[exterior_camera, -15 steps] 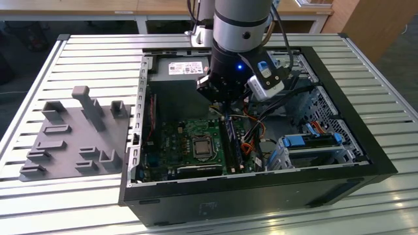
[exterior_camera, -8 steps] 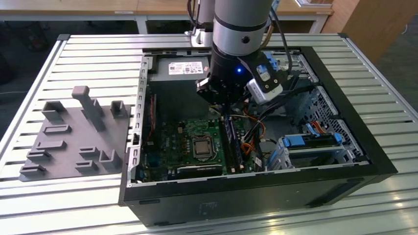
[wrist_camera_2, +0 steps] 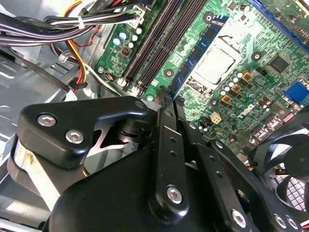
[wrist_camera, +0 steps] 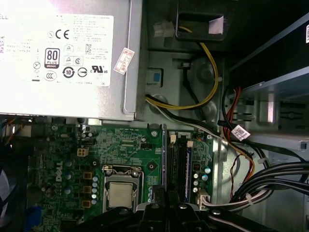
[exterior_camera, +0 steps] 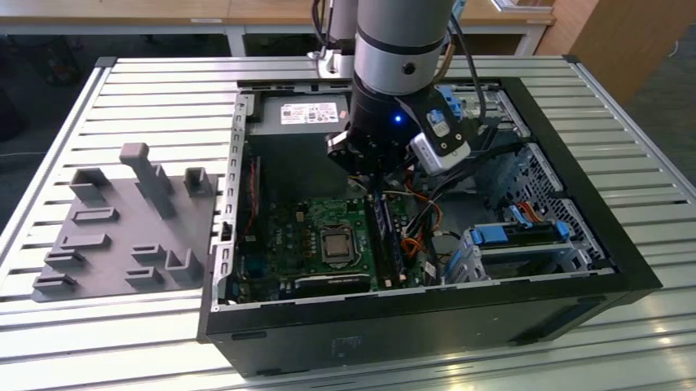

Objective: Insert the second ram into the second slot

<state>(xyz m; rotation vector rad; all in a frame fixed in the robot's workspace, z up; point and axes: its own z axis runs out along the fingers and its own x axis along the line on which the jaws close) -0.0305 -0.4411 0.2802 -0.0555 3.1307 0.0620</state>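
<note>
RAM was pinched between the closed fingers of the gripper, which was gripping one end of the stick. In the exterior view the gripper was seen reaching down into the open case, with the RAM set on edge and running from the gripper toward the near wall. In the first wrist view the RAM was seen edge-on as a dark line ahead of the gripper. The stick was placed at the bank of slots, on the side next to the socket; whether it was fully seated could not be told. The socket lay just beside the stick, toward the exterior view's left, on the green board. A power supply was mounted at the far end of the case. Bundled cables were routed beside the slots, on the side away from the socket. A drive cage was seen toward the exterior view's right. A grey fixture rested on the slatted table, right beside the case on the exterior view's left.
</note>
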